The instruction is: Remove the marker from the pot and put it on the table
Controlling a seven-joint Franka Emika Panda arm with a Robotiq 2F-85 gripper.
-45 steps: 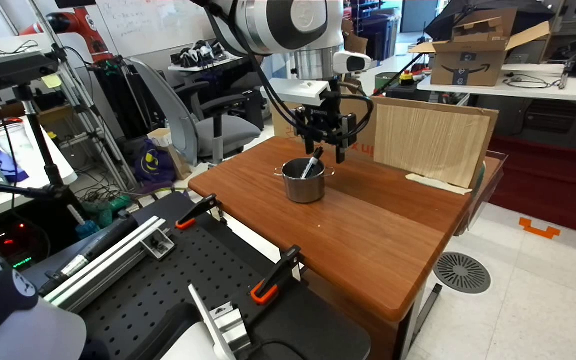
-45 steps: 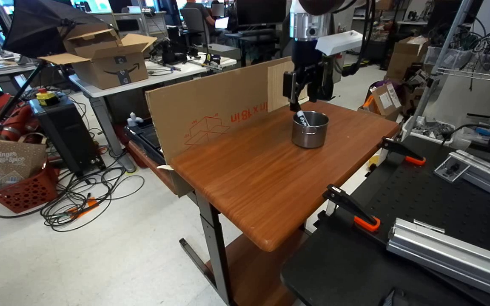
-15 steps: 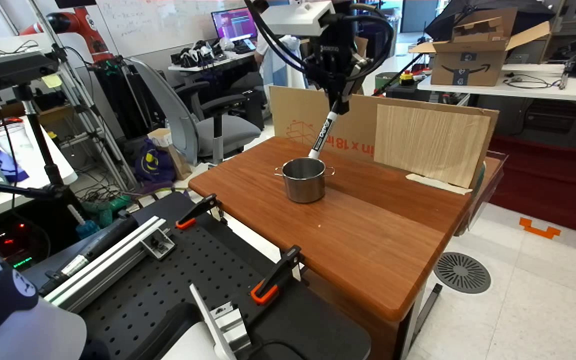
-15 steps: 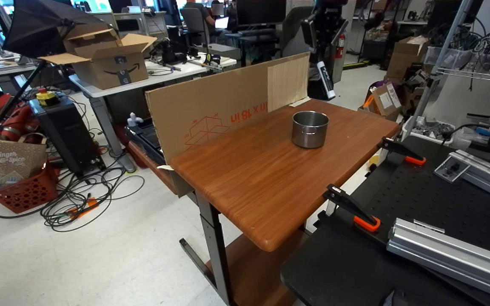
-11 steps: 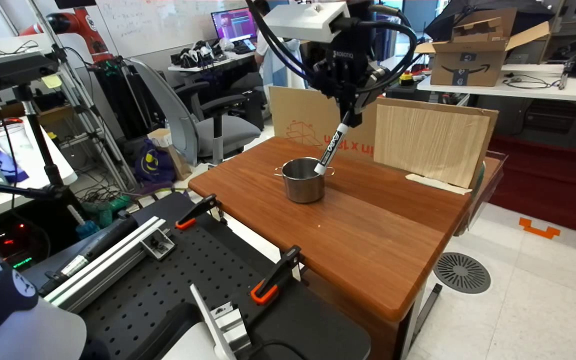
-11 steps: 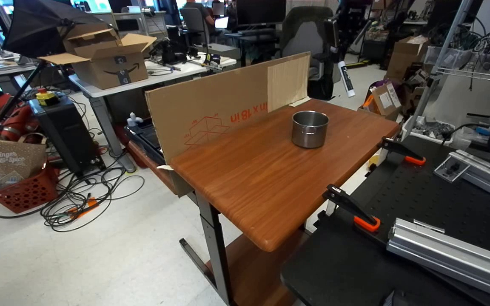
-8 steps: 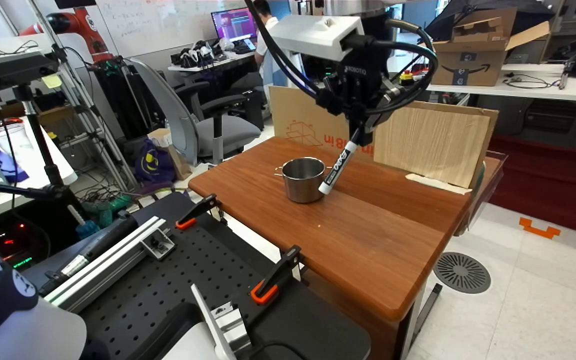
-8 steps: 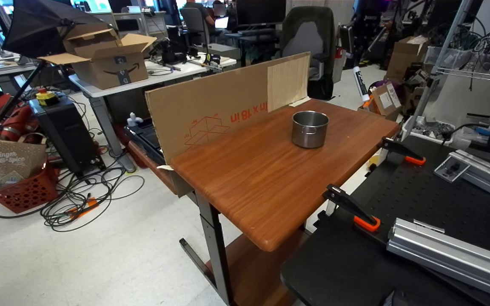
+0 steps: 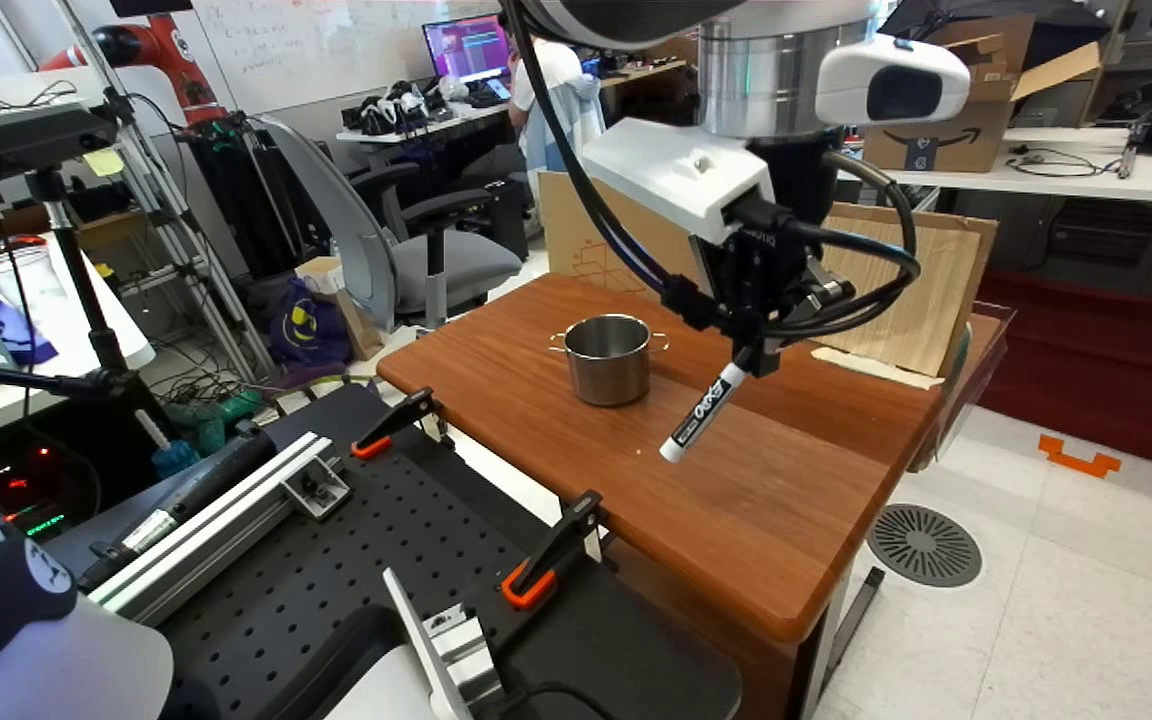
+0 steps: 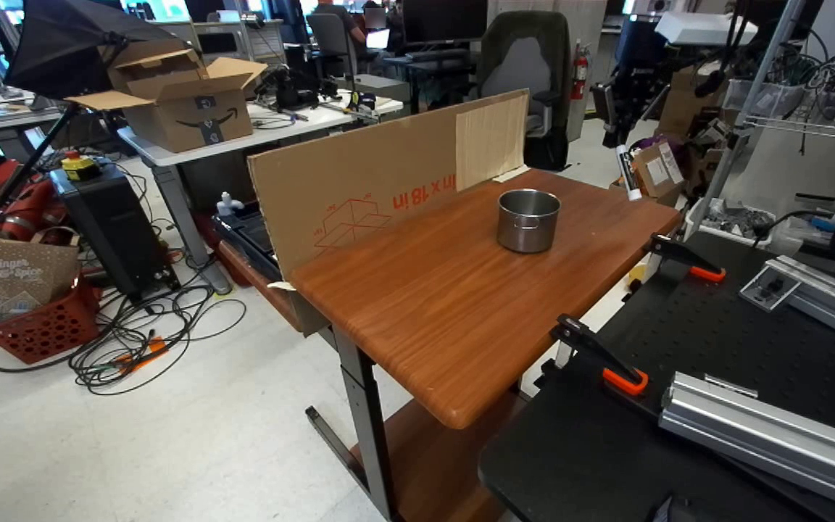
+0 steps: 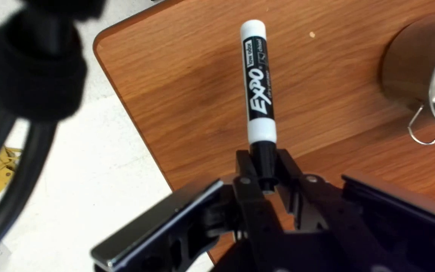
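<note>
A black-and-white marker hangs tilted in the air, its white end pointing down and away from the hand. My gripper is shut on its black cap; the two fingers press it from both sides in the wrist view. In an exterior view the marker shows against the wooden table, to the right of the pot; the gap beneath it is hard to judge. The grey metal pot stands upright on the table, with nothing seen inside. In an exterior view the gripper hangs beyond the pot.
A cardboard panel stands along one long side of the table. Two black clamps with orange pads, such as this clamp, grip the edge of the black perforated bench, beside the table. Cables run along the hand.
Three seconds ago the marker leaned in the pot between open fingers. Since then it has been gripped, lifted out and carried sideways past the pot; lately it has come lower.
</note>
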